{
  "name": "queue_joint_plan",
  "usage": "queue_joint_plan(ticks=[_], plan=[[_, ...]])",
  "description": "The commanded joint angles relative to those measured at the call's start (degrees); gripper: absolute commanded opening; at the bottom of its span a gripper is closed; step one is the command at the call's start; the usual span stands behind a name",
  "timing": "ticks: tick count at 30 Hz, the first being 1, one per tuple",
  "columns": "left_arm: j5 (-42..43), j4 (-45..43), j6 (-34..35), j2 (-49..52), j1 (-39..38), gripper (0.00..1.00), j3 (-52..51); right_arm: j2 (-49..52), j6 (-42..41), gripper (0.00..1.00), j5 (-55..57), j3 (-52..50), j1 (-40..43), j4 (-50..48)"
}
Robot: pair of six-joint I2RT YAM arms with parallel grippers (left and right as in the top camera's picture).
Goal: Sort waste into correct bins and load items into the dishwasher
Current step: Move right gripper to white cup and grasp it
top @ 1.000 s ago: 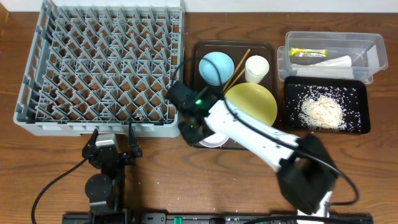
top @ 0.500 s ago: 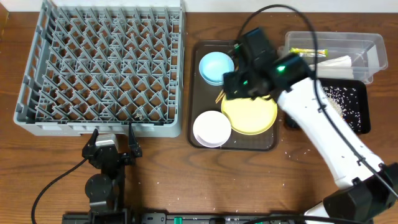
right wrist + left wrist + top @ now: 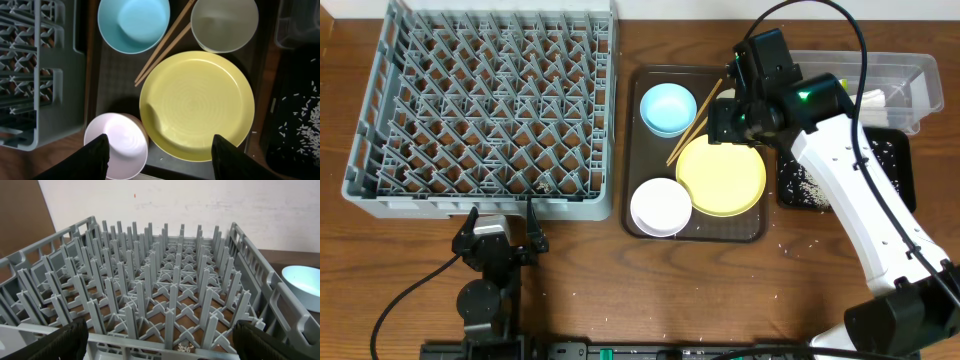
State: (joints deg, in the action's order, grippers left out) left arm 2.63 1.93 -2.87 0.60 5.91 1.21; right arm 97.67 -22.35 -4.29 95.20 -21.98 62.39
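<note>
Brown tray [image 3: 111,70] beneath wide-spread, empty right jaws

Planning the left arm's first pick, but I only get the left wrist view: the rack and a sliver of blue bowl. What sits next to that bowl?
Observer: Wooden chopsticks lie beside the light blue bowl on a brown tray.
Operator: Is the right arm in the way?
Observer: The right gripper hangs open and empty above the yellow plate.
Operator: Any other bowl?
Observer: A white bowl sits at the tray's near left corner.
</note>
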Motion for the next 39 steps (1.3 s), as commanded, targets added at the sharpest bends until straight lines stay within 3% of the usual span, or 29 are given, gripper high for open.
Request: queue_joint_plan(ticks=[1,15,27,39], plan=[[-0.9,2.1,-0.3,-0.3,0.3,0.94,-1.0,-0.1,0.1,0.63,0.6,0.6,-0.3,0.2],[-0.9,2.1,-0.3,-0.3,0.3,0.94,-1.0,0.8,0.3,0.67,6.6,0.6,0.7,-4.7],[-0.9,2.1,-0.3,-0.3,0.3,0.94,-1.0,11.5,-3.4,0.66,7.5,0.6,5.3,-9.6],[-0.9,2.1,-0.3,-0.3,0.3,0.94,-1.0,17.8,-4.8,0.57,6.0,0.6,9.7,-15.3]])
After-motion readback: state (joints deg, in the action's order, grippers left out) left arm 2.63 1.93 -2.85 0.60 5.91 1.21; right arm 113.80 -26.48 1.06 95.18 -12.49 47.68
